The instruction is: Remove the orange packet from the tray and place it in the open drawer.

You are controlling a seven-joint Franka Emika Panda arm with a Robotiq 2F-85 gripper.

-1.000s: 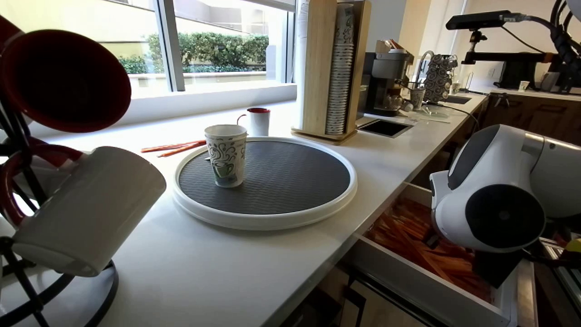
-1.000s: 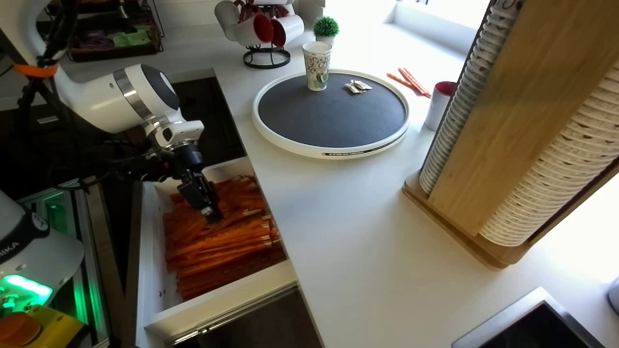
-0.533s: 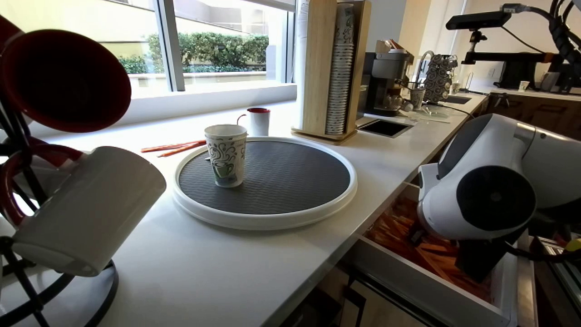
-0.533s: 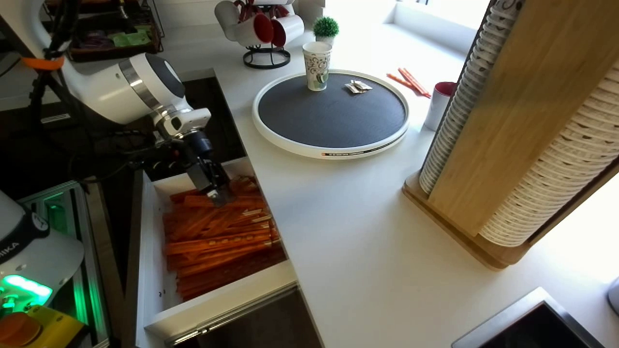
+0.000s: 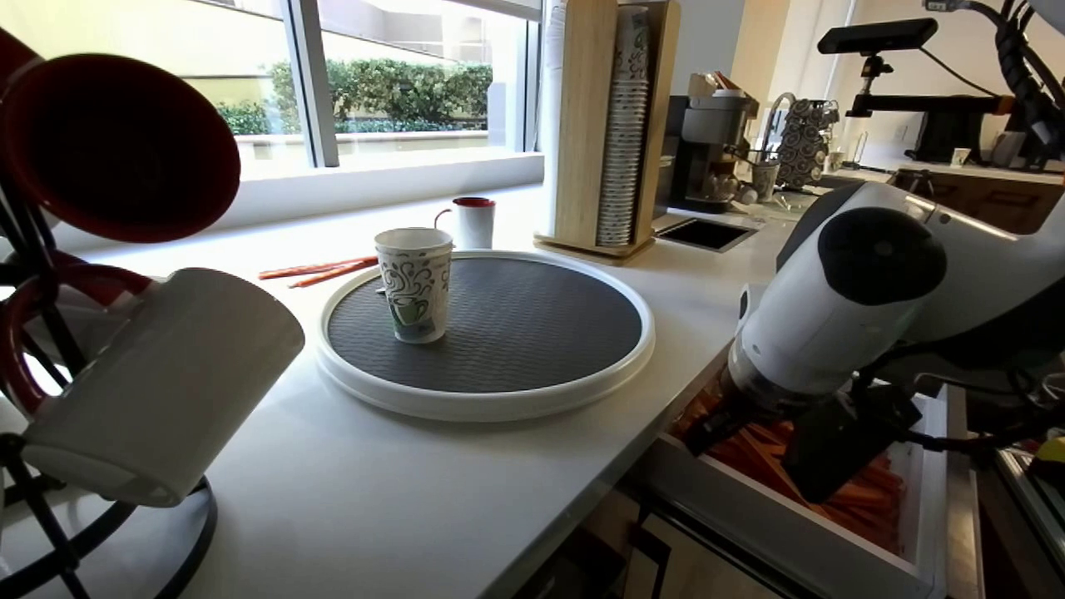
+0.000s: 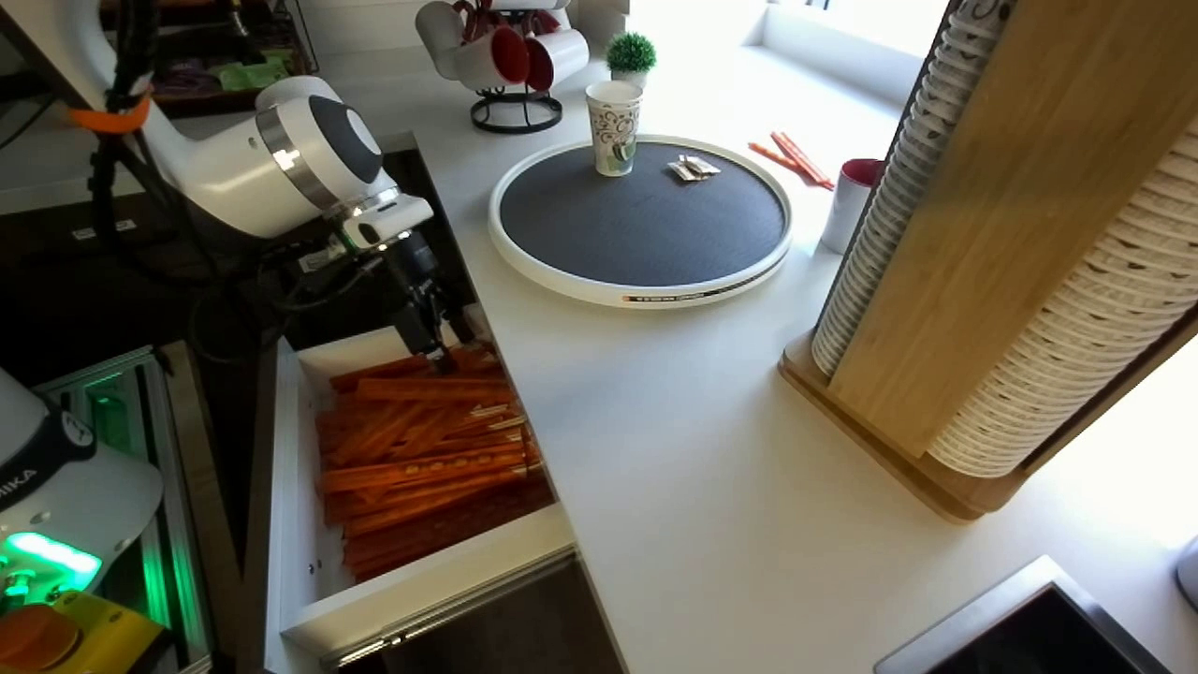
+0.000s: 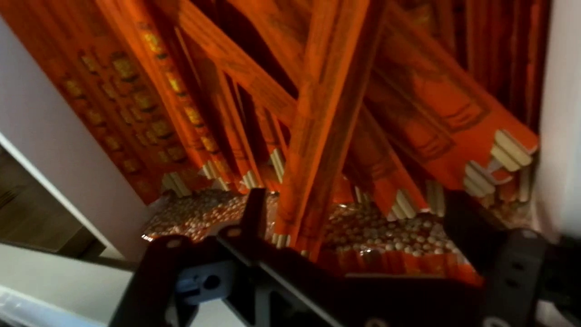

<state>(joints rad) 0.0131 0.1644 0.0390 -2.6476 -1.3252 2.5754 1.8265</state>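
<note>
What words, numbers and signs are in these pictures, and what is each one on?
"MIKA": on the robot's dark band, cut off at the picture's edge.
Label strip on the rim of the tray: too small to read.
Gold and dark printing on orange packets in the drawer: too blurred to read.
Pale tag in the dark background: too small to read.
Paper cup: swirls and a green mug picture, no readable words.

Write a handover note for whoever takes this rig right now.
Gripper: open, fingers apart, pointing down into the open drawer.
Tray: a paper cup and small pale packets on it, no orange packet visible there.
Orange packets: many alike in the drawer; I can't tell which is the job's.
Done: apparently the reach into the drawer.
Left: probably only withdrawing the arm from the drawer.
</note>
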